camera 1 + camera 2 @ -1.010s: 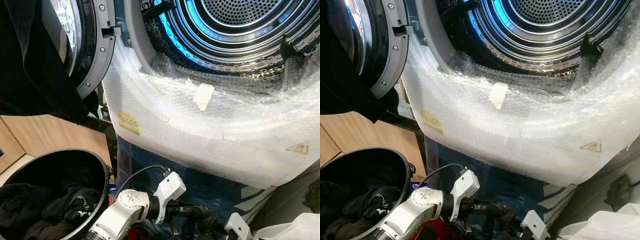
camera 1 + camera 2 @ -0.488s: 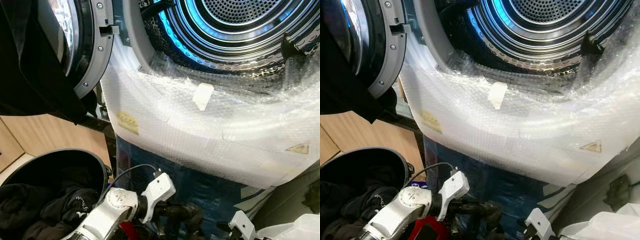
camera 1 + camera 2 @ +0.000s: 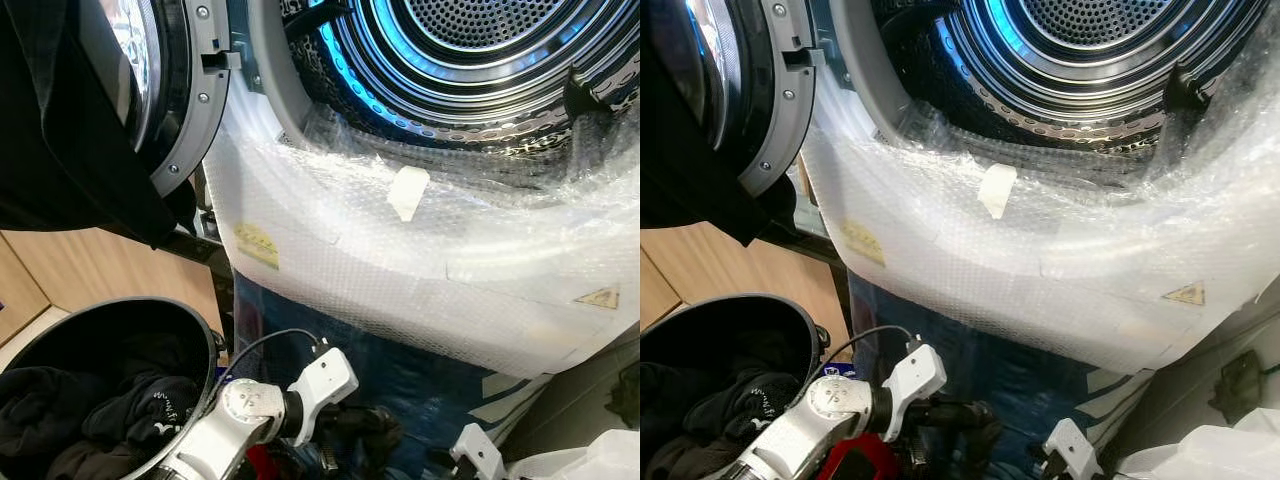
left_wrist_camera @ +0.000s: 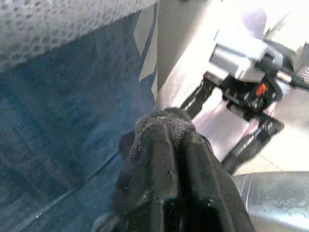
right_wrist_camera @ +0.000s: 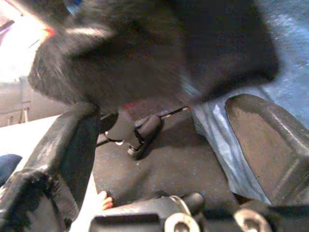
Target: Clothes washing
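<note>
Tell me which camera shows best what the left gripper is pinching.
The left wrist view: the left gripper sits shut on a small wad of black fuzzy cloth, seen close up at its fingertips. In the eye views the cloth is a dark lump beyond the wrist. The right wrist view shows a blurred black mass.

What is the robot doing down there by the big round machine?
It is doing laundry. The washing machine is wrapped in bubble wrap, its door is open and its shiny drum shows no clothes inside. The left gripper, low in front of the machine, is pinched shut on a black cloth. The right gripper is open close by. A black basket holds more dark clothes.
</note>
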### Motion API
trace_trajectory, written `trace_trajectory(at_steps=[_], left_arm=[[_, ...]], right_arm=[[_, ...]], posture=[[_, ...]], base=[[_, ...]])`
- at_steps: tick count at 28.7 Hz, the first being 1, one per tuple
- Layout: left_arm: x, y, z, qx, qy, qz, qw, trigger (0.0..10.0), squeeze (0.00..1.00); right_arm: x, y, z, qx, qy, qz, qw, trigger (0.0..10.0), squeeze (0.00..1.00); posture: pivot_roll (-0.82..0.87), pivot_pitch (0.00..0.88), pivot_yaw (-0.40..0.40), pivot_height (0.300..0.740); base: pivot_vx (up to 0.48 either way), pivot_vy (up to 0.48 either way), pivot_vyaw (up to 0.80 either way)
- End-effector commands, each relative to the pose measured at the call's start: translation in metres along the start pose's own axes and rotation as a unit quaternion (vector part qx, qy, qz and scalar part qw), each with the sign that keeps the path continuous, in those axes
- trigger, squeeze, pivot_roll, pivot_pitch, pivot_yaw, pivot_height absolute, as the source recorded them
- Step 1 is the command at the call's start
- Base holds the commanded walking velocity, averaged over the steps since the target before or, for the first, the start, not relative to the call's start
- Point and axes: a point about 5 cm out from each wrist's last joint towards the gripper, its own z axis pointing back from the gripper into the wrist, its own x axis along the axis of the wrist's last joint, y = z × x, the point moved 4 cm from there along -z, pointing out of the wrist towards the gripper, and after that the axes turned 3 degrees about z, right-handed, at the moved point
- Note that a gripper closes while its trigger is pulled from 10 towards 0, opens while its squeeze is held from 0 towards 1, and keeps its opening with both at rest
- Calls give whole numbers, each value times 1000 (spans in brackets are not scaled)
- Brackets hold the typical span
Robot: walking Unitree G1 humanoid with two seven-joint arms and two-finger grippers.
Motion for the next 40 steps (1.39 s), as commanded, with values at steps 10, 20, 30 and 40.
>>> trace_trajectory(at_steps=[10, 20, 30, 40], left_arm=[[9, -5, -14, 0, -8, -23, 1000, 0, 0], [-4, -5, -14, 4, 28, -55, 998, 0, 0], [-10, -7, -19, 6, 41, -73, 996, 0, 0], [1, -5, -23, 19, 14, -68, 997, 0, 0]], right_arm=[[20, 9, -15, 22, -65, -52, 996, 10000, 0], [26, 6, -9, 22, -97, -86, 991, 10000, 0], [24, 17, -13, 52, -84, -94, 991, 10000, 0], [31, 23, -28, 49, -92, -106, 989, 10000, 0]], posture=[[-30, 11, -41, 740], [-24, 22, -43, 740], [-34, 22, -42, 740], [-25, 21, -45, 740]], base=[[0, 0, 0], [0, 0, 0], [0, 0, 0], [0, 0, 0]])
